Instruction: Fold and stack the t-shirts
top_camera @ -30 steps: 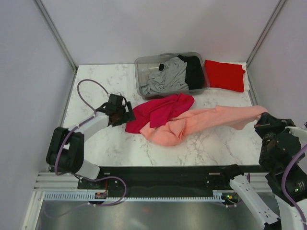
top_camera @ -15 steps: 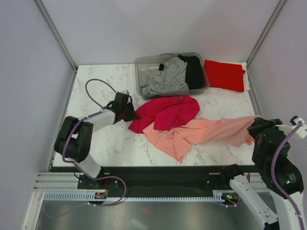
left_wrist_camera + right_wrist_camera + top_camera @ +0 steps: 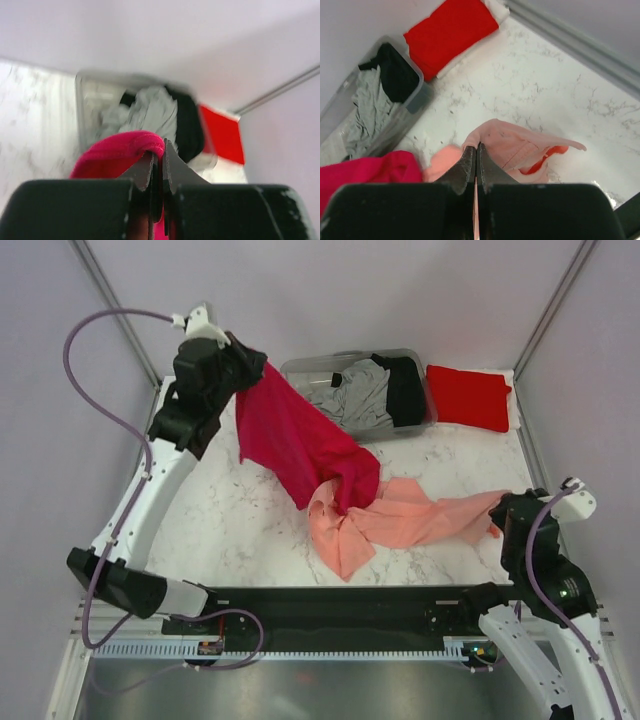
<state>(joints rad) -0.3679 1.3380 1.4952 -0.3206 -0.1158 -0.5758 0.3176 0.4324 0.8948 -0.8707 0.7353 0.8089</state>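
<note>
High over the table's far left, my left gripper is shut on the magenta t-shirt, whose cloth hangs down to the right onto the salmon pink t-shirt. In the left wrist view the magenta t-shirt folds over the shut left gripper. At the near right, my right gripper is shut on the salmon pink t-shirt's right end; the right wrist view shows that pink cloth pinched in the right gripper. A folded bright red t-shirt lies at the back right.
A clear grey plastic bin at the back centre holds grey cloth and black cloth. White walls with metal corner posts enclose the marble table.
My left gripper shut on the magenta t-shirt's left edge and rose high toward the back left, lifting it. My right gripper pulled the pink t-shirt's end inward and nearer.
</note>
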